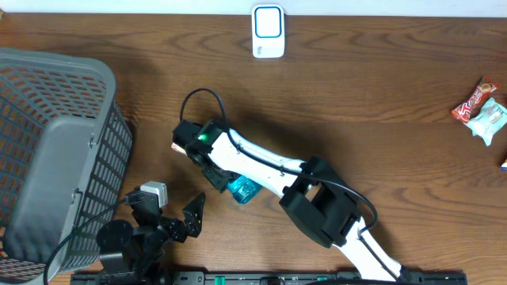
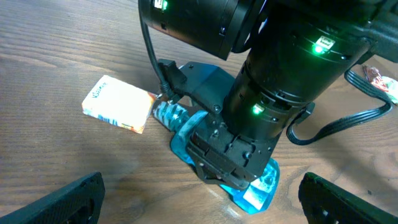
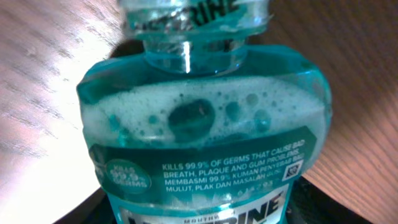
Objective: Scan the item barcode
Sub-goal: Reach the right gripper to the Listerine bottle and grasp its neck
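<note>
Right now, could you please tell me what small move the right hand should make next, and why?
Probably close the right hand fully on the mouthwash bottle: the hand sits low over the bottle, which lies flat on the table, far from the white scanner.

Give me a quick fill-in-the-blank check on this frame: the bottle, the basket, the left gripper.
1. The right arm reaches down over a teal ____ bottle lying on the table.
2. The grey basket stands on the robot's ____ side of the table.
3. The left gripper has its jaws ____ and holds nothing.
Missing words: mouthwash; left; open.
</note>
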### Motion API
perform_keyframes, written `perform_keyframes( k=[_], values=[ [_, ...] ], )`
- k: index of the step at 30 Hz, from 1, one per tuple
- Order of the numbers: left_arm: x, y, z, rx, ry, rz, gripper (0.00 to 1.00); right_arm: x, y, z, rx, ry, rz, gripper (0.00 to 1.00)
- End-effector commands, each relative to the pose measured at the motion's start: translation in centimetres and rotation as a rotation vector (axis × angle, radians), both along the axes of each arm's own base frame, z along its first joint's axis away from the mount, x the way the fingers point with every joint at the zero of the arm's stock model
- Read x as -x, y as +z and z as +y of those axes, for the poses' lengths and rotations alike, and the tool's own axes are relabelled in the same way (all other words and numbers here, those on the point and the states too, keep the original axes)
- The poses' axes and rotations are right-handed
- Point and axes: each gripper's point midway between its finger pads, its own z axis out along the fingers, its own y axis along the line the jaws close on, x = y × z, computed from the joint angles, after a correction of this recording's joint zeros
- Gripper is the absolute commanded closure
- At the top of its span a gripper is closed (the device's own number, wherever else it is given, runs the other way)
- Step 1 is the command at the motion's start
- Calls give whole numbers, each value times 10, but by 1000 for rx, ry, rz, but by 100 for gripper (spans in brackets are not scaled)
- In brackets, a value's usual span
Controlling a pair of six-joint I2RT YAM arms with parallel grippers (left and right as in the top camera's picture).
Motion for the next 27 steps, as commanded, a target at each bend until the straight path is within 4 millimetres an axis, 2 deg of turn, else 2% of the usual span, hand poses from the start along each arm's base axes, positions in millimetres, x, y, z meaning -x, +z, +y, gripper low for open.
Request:
perform_keyframes(
  k=[1,4,9,13,15,20,22,27],
  values=[
    [0,3,0,-8,-7,-14,1,-18,-9,-29,87,-68,-44,55],
    [0,3,0,-8,-8,-14,1,-28,-9,-41,101,-95,-43,59],
    [0,3,0,-7,-8,-14,1,-28,-7,-50,54,-16,84,63],
    [0,3,0,-8,-8,-14,1,-44,-3,-71,44,-7,124,55],
    [0,3,0,-7,-8,-14,1,-58,-3,-86,45,-52,118,54],
    [0,3,0,-8,-8,-14,1,-74,-5,-93,-65,-50,165,63],
    [0,3,0,-8,-8,-14,1,-77,-5,-98,-100,-60,192,71],
    [0,3,0,-7,-8,-14,1,-92,-4,-123,-116,-133,200,74]
  ],
)
